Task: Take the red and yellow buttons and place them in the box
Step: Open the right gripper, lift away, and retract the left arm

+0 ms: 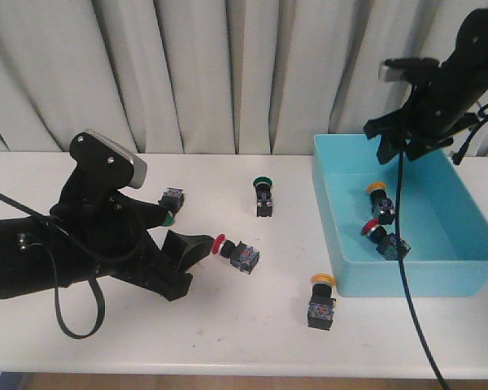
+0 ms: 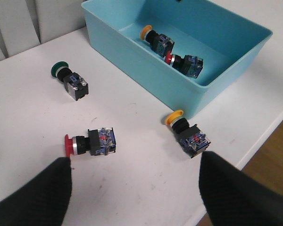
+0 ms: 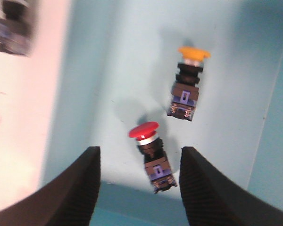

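A red button (image 1: 236,252) lies on its side on the white table, just beyond my left gripper (image 1: 187,264), which is open and empty. In the left wrist view the red button (image 2: 89,142) lies close to one fingertip of the left gripper (image 2: 134,162). A yellow button (image 1: 321,301) (image 2: 187,134) lies by the front wall of the turquoise box (image 1: 407,276) (image 2: 146,70). Inside the box lie a yellow button (image 1: 380,199) (image 3: 187,84) and a red button (image 1: 382,236) (image 3: 151,150). My right gripper (image 1: 407,146) (image 3: 140,150) hangs open and empty above the box.
A green-capped switch (image 1: 263,195) (image 2: 70,80) lies mid-table behind the red button. Another green-capped switch (image 1: 171,203) lies beside my left arm. Grey curtains hang behind the table. The table's front edge is close to the yellow button.
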Controlling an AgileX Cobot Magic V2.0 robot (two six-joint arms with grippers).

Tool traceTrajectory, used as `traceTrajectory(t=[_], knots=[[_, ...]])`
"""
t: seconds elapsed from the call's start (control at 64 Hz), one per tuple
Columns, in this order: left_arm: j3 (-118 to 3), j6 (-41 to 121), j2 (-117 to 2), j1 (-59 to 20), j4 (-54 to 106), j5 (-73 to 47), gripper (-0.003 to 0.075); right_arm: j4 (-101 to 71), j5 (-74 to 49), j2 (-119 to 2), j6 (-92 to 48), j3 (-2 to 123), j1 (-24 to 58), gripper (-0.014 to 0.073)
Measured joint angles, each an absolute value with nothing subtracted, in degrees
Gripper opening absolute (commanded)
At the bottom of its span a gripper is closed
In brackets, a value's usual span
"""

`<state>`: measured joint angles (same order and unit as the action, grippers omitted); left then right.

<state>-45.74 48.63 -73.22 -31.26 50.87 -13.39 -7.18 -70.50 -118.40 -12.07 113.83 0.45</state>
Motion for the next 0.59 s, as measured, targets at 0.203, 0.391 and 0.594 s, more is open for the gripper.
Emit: traceTrajectory(t=[0.203, 0.391, 0.594], knots=[[-45.74, 48.63, -73.22, -31.08, 41.76, -13.63, 0.0555, -8.61, -70.94, -103.13, -9.5, 108.27, 0.45, 0.0384], [-45.74, 47.78, -73.22, -27.48, 33.28, -17.03, 0.0553, -6.22, -70.71, -87.48, -9.37, 91.08, 0.45, 0.0384], [-45.74, 35.18, -73.22, -19.98, 19.17, -24.19, 0.0527, -3.0, -65.82, -72.09, -8.29, 71.86, 0.45, 0.0384]])
